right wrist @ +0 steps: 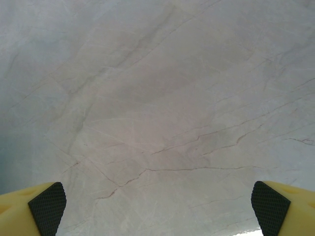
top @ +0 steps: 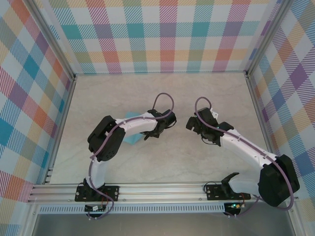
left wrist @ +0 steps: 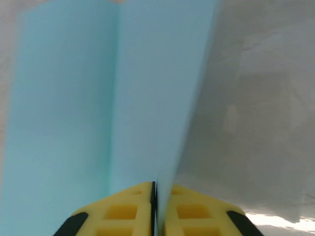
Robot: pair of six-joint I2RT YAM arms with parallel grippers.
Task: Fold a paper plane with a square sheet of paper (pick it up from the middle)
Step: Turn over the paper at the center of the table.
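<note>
The light blue square sheet of paper (left wrist: 74,108) is bent along a crease, its two flaps rising away from my left gripper (left wrist: 158,206). The yellow fingers (left wrist: 123,211) are shut on the paper's near edge, a thin sliver of it between them. From above, a corner of the sheet (top: 132,138) pokes out under the left arm, with the left gripper (top: 149,134) right beside it, left of the table's middle. My right gripper (top: 195,123) hangs over bare table to the right, wide open. In the right wrist view the right gripper (right wrist: 157,216) has nothing between its fingertips (right wrist: 47,206).
The marble-patterned table (top: 162,162) is walled by checked panels at the back and sides, with metal rails along the left (top: 61,128) and right (top: 256,118) edges. The two arms face each other near the centre, a small gap between them.
</note>
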